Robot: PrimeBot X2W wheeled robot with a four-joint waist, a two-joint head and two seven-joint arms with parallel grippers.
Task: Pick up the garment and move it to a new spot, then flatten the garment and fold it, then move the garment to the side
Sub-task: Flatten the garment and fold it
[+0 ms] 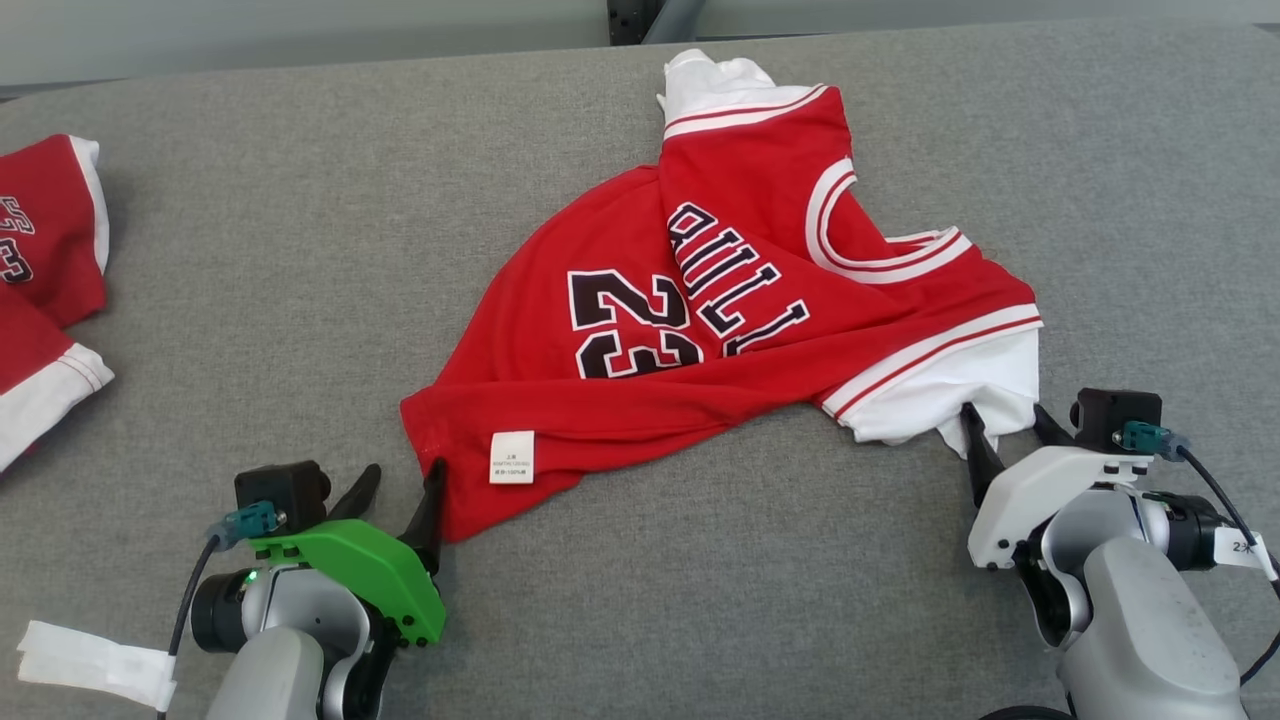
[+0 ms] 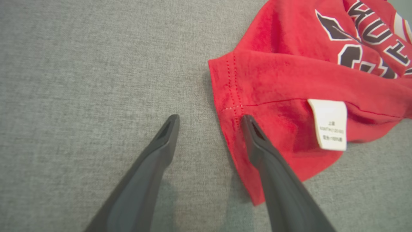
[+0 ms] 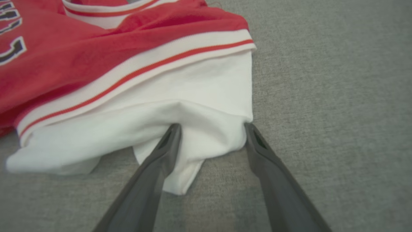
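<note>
Garment (image 1: 720, 300) hem touching left pincer (image 1: 406, 468); white sleeve (image 1: 960, 385) inside right pincer (image 1: 1004, 410).

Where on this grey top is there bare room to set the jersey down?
Bare patches: between the jersey and the second jersey at the left edge; right of the jersey; the near strip between the left end effector and right end effector. Crowded: the middle.
</note>
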